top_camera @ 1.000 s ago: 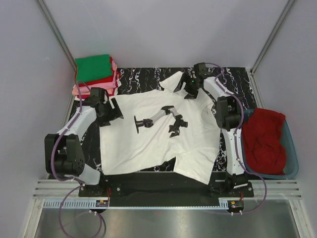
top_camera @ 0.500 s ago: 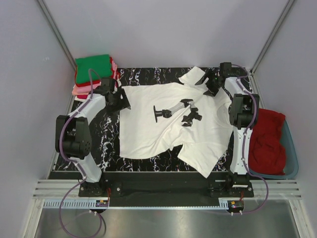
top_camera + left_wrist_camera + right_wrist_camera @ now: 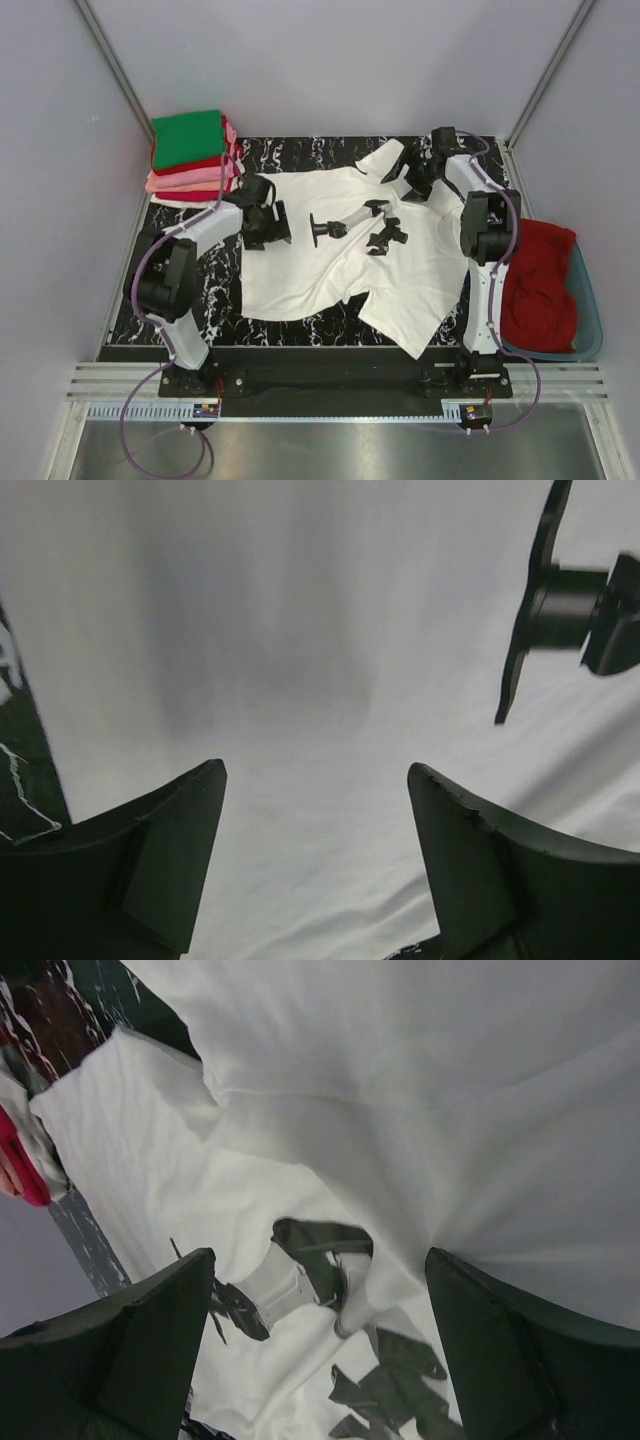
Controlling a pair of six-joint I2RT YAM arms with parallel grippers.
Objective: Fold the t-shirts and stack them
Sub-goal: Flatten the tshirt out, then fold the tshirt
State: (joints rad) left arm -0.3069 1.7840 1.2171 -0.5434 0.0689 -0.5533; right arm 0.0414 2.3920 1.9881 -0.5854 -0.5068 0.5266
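White t-shirt spread flat at table centre. Left gripper over its 10 o'clock edge, right gripper near 1 o'clock; jaws apart, empty. Pinch corners together, fold evenly.

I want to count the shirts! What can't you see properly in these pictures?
- Top view: the folded stack; the green t-shirt on top covers the lower ones, only edges show.
- Top view: red cloth in the blue tub, bunched, partly behind the right arm.
- Left wrist view: the black print on the white t-shirt is cut off by the right edge.
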